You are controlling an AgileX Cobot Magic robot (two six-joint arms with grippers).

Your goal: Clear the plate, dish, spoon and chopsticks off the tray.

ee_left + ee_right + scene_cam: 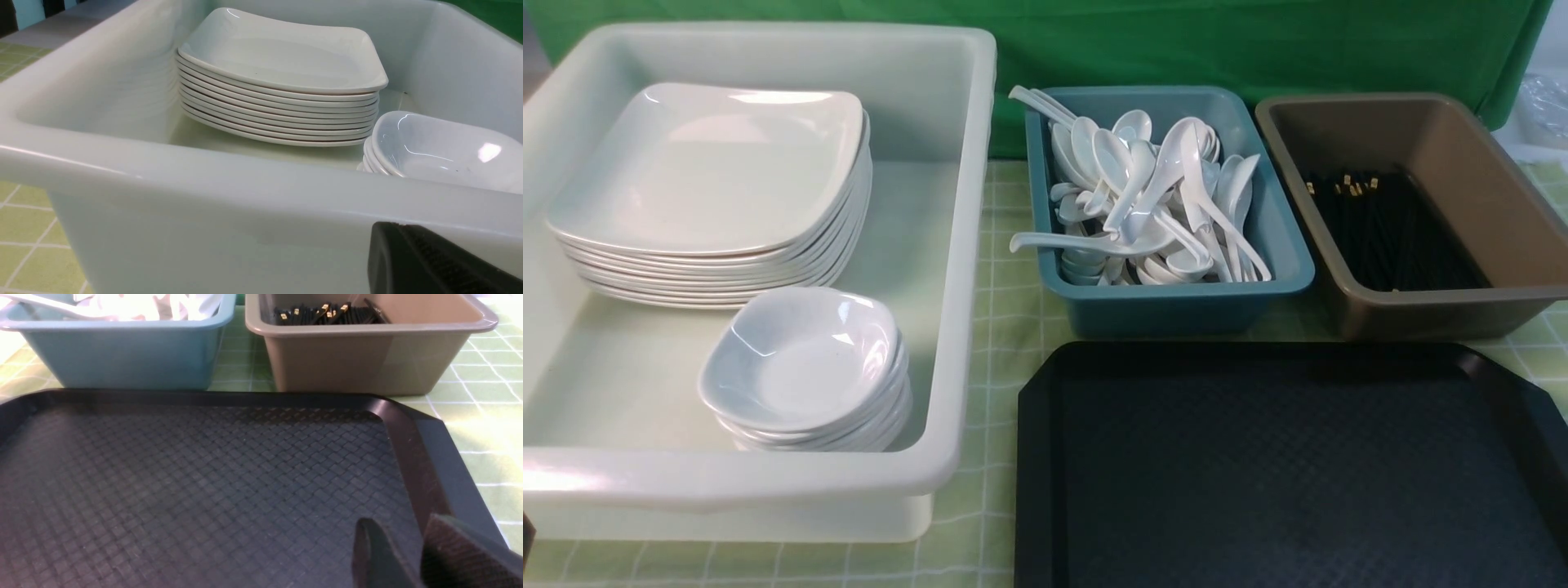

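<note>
While nothing rests on it, the black tray (1290, 482) sits at the near right of the bench (1005, 327), which is covered in a green checked cloth.
Tray: flat and bare, diamond-textured, its long axis running left to right across the front view.
White tub: a big tub (947, 269) stands at the left of the bench, just beside the tray.
Plate: the top plate (715, 167) lies level on a stack of matching plates at the far end of the tub.
Dish: the top dish (800, 355) sits on a smaller stack at the near end of the tub, close beside the plates.
Spoon: white spoons (1152, 196) are heaped in a teal bin (1176, 306) behind the tray, handles pointing every way.
Chopsticks: black chopsticks (1388, 229) lie in a brown bin (1445, 314) to the right of the teal one, long axis running near to far, gold caps at the far end.
Left gripper: one dark finger (429, 265) shows in its wrist view, against the tub's outer wall; the gripper is closed, holding nothing.
Right gripper: the gripper (412, 555) hovers over the tray's right side, fingers slightly apart, holding nothing.
</note>
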